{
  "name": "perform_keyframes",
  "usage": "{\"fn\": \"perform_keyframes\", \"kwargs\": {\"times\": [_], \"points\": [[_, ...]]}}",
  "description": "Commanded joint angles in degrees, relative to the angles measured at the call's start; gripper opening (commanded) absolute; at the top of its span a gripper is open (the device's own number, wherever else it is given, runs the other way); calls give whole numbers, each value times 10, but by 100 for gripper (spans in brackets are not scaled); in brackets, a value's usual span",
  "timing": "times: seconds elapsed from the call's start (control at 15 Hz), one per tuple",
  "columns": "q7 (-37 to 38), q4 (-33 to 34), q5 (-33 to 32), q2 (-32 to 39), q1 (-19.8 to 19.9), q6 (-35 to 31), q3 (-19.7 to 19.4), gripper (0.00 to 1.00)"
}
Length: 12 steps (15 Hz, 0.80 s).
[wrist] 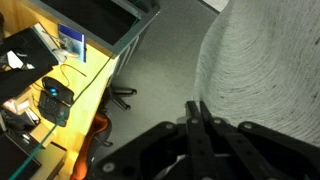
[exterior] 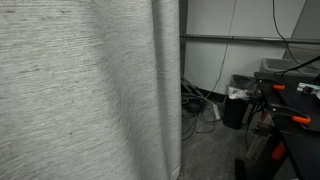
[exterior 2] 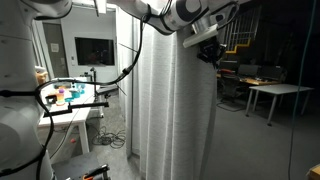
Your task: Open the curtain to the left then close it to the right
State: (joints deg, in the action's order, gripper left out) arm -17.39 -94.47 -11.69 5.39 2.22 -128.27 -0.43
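Where an exterior view looks from close by, the curtain [exterior: 85, 90] fills the left half of the picture in soft vertical folds. Its free edge hangs beside a bundle of cables [exterior: 195, 105], and the gripper is not seen here. In an exterior view from farther off, the arm reaches in from above, and the gripper [exterior 2: 209, 54] is at the upper right edge of the curtain [exterior 2: 170, 110]. In the wrist view the fingers [wrist: 190, 125] are pressed together, with their tips just at the border of the curtain [wrist: 265, 70]. Whether a fold is pinched between them, I cannot tell. To do this step well, I think the arm should move sideways slowly and at a steady height, so that the fabric slides along and does not slip off the tips.
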Motion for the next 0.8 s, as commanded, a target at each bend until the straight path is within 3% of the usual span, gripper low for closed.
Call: {"fn": "perform_keyframes", "kwargs": {"times": [0.0,0.2,0.73], "points": [[9,27,-5,50,-32,32,24,1],[-2,26,19,24,-35,71,30,1],[75,-13,-25,-59,-44,248,33,1]]}}
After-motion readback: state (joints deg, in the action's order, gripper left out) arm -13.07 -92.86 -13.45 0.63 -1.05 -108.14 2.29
